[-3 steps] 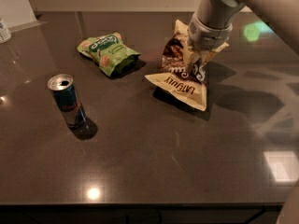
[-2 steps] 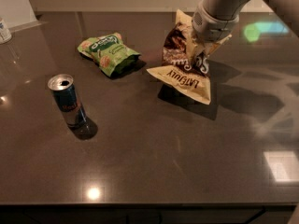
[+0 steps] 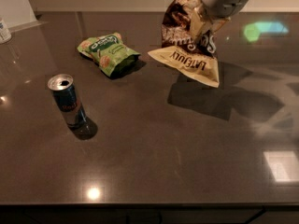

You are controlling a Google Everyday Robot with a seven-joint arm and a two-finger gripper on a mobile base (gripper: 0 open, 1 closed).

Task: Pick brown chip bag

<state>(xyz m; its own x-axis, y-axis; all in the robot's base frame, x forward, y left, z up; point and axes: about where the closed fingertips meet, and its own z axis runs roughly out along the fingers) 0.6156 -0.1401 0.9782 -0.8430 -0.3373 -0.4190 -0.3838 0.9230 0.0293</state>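
The brown chip bag (image 3: 187, 50) hangs in the air at the top right, dark brown with cream ends and "LATE JULY" print on its lower edge. Its shadow lies on the dark table (image 3: 196, 139) below it. My gripper (image 3: 202, 26) comes down from the top right corner and is shut on the brown chip bag near its middle, holding it clear of the surface.
A smaller green snack bag (image 3: 108, 54) lies on the table to the left of the lifted bag. A blue drink can (image 3: 67, 100) stands upright at the left. A white object (image 3: 4, 30) sits at the far left edge.
My gripper has risen with the brown chip bag, which has come off the table. The green bag and the can have not moved.
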